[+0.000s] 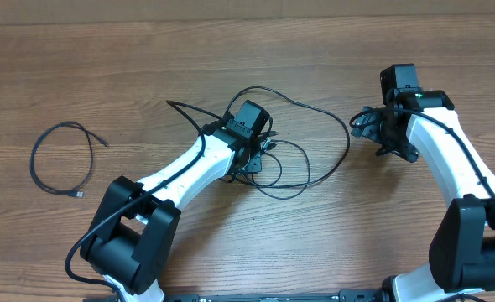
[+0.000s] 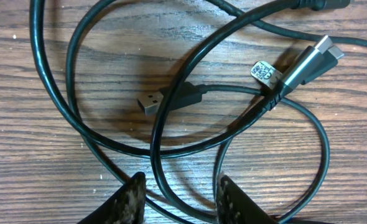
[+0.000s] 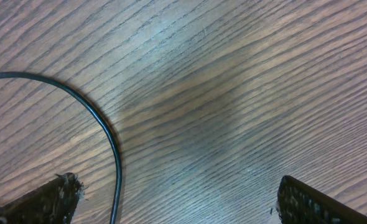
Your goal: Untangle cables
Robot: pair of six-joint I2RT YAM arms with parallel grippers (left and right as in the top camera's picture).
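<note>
Several thin black flexible cables (image 1: 304, 168) lie crossed over one another in loose loops at the middle of the brown wood-grain table (image 1: 231, 50). One more black cable (image 1: 59, 159) sits curled on its own, well apart at the table's left side.

The left gripper (image 2: 180, 202) hovers low over the tangle with its jaws partly apart. One strand runs through the gap between the fingers (image 2: 134, 199), but the gap looks wider than the strand and nothing appears pinched. The right gripper (image 3: 177, 205) stands spread wide and holds nothing, just beside the right-hand bend of the largest loop. A single strand (image 3: 102, 124) curves past one of its fingers.

These cords look light and limp, so they probably offer little resistance when lifted, and a raised section likely drags its neighbours along. Pulling on the middle of a loop risks cinching the crossings tighter. The thin round sheath may also slide out of a loose pinch.

The stiff parts look like better holds. They are the short black plug with a bare metal end (image 2: 149, 102), which lies inside the loops, and the silver metal plug (image 2: 311, 59) beside a small white label (image 2: 263, 71). Gripping a plug housing, or the cord just behind it, should let a free end be drawn back out through the loops.
</note>
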